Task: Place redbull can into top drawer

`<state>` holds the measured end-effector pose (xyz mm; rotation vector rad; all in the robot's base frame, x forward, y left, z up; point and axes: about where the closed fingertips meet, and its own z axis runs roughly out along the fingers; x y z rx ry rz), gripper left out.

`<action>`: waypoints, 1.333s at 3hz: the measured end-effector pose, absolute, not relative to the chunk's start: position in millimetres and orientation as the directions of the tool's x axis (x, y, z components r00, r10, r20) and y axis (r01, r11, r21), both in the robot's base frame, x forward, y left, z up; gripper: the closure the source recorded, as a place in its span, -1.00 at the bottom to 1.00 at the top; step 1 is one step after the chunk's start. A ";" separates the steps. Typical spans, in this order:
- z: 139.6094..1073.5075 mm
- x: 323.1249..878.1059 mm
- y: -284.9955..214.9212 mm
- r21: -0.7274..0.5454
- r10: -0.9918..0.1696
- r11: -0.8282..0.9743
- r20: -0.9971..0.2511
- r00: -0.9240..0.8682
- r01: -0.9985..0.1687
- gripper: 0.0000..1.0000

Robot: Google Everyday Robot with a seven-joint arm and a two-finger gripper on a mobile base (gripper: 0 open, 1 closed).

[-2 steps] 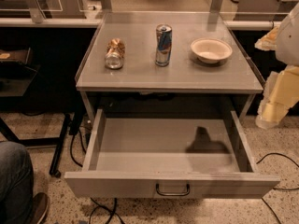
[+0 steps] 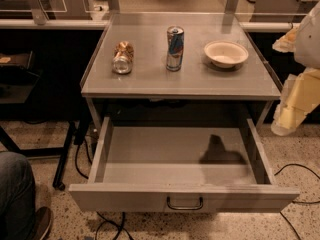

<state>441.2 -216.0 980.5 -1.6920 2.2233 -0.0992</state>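
The redbull can [image 2: 174,48] stands upright at the middle of the grey table top [image 2: 150,81]; it is tall and slim, blue and silver, with a silver top. The top drawer [image 2: 150,196] is pulled fully open below the table, its inside bare, with a small dark curved handle [image 2: 185,203] at the centre of its front panel. My gripper [image 2: 283,123] hangs at the right edge of the view, beside the table's right side and above the drawer's right corner, well apart from the can.
A gold-brown can [image 2: 122,57] lies on its side left of the redbull can. A white bowl [image 2: 226,53] sits to its right. A person's leg and shoe [image 2: 17,199] are at the lower left. Cables [image 2: 107,224] run on the floor.
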 end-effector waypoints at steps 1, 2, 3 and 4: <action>979.9 463.2 -217.0 -0.249 -0.902 0.379 -0.313 -0.296 -0.891 -1.00; 971.2 499.2 -210.0 -0.220 -0.857 0.442 -0.390 -0.337 -0.870 -1.00; 964.7 531.3 -195.5 -0.174 -0.833 0.450 -0.436 -0.341 -0.876 -1.00; 964.7 531.3 -195.1 -0.174 -0.832 0.450 -0.437 -0.341 -0.876 -1.00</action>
